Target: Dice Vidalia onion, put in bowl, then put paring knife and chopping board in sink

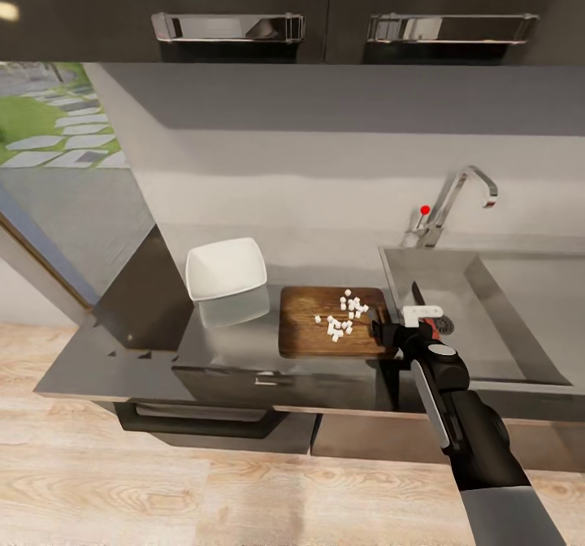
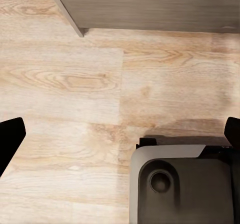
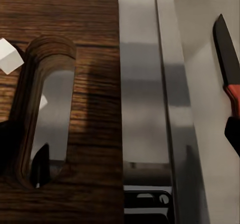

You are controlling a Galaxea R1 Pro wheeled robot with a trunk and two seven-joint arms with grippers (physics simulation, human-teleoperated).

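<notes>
At the upper left of the head view a window (image 1: 49, 115) shows grass and stepping stones, and below it the grey countertop (image 1: 122, 359) runs across the middle of the frame above a pale wooden floor (image 1: 162, 489). Left of centre sits the white bowl (image 1: 226, 267), apart from the chopping board (image 1: 313, 339), which lies just right of it at mid-frame with its right edge close to the sink (image 1: 520, 286). The Vidalia onion (image 1: 345, 314) is scattered as small white cubes over the board's right half; none shows in the bowl. The right gripper (image 1: 388, 335) hangs at the board's lower right corner; in the right wrist view a long slot near the board's edge sits at the left of the frame, and one dark finger (image 3: 234, 136) shows at either edge, so it is parted wide and holds nothing. The paring knife (image 1: 422, 309) lies inside the sink, just right of the gripper, dark blade pointing up the frame, near the drain. The chrome tap (image 1: 455, 201) stands at the upper right. In the left wrist view the left gripper (image 2: 122, 134) has its fingers spread wide at either edge, over bare floor, holding nothing.
</notes>
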